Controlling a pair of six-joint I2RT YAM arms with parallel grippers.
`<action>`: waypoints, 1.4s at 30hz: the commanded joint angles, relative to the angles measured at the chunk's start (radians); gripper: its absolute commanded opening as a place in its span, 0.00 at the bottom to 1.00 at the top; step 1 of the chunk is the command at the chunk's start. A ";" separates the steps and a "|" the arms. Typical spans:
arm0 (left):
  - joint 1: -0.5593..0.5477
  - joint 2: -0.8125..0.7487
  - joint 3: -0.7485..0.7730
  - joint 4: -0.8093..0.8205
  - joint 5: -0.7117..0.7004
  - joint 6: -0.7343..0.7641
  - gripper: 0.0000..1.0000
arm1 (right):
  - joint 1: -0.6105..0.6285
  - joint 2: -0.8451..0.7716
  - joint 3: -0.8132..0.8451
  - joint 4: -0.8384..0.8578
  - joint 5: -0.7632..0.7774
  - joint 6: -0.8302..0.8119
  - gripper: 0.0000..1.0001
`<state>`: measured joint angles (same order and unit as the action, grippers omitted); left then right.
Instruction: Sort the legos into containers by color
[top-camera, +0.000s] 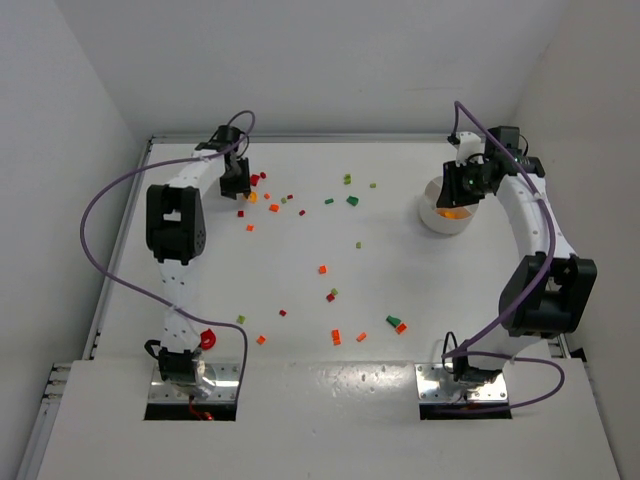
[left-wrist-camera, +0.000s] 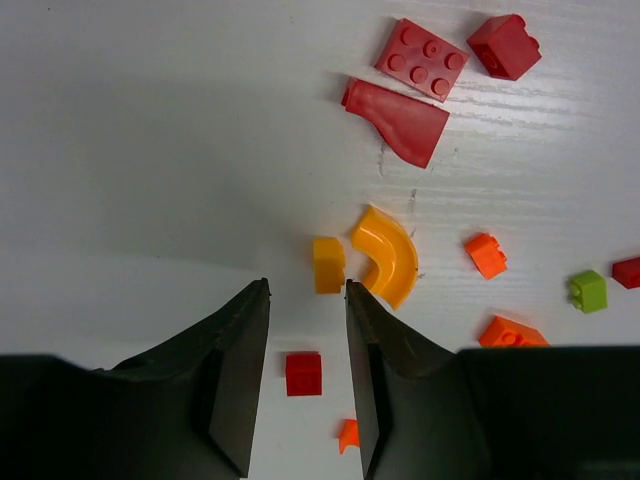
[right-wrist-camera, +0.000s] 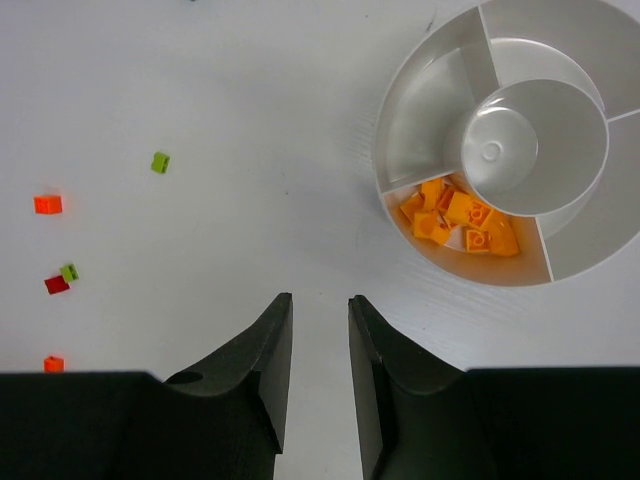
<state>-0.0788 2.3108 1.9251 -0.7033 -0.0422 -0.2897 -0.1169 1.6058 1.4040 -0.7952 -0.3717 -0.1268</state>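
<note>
My left gripper (left-wrist-camera: 307, 285) is open over a cluster of legos at the table's far left (top-camera: 236, 185). A small red brick (left-wrist-camera: 303, 373) lies on the table in the gap between the jaws, untouched. Just past the fingertips lie a small yellow brick (left-wrist-camera: 328, 265) and a curved yellow piece (left-wrist-camera: 385, 255). My right gripper (right-wrist-camera: 320, 298) is open and empty, beside the round white dish (right-wrist-camera: 400, 110) at the far right (top-camera: 445, 222). One compartment holds several orange-yellow bricks (right-wrist-camera: 460, 220). The other sections and the central well (right-wrist-camera: 535, 145) show bare.
Red pieces (left-wrist-camera: 420, 60), orange bricks (left-wrist-camera: 485, 255) and a green one (left-wrist-camera: 588, 290) lie beyond the left jaws. More legos are scattered across the table's middle (top-camera: 322, 269) and front (top-camera: 398, 324). Purple cables loop off both arms. White walls close in the table.
</note>
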 joint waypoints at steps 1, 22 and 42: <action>0.001 0.019 0.049 0.010 -0.022 0.001 0.42 | -0.001 0.008 0.007 0.016 -0.015 0.012 0.29; 0.039 -0.216 -0.190 0.138 0.494 0.067 0.04 | 0.075 0.017 0.016 -0.022 -0.260 -0.040 0.33; -0.058 -0.596 -0.719 0.630 1.418 -0.362 0.00 | 0.537 -0.103 -0.252 0.752 -0.328 0.223 0.62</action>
<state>-0.1314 1.7592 1.2198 -0.1749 1.3033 -0.5697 0.3717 1.5028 1.1481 -0.2733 -0.6884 0.0143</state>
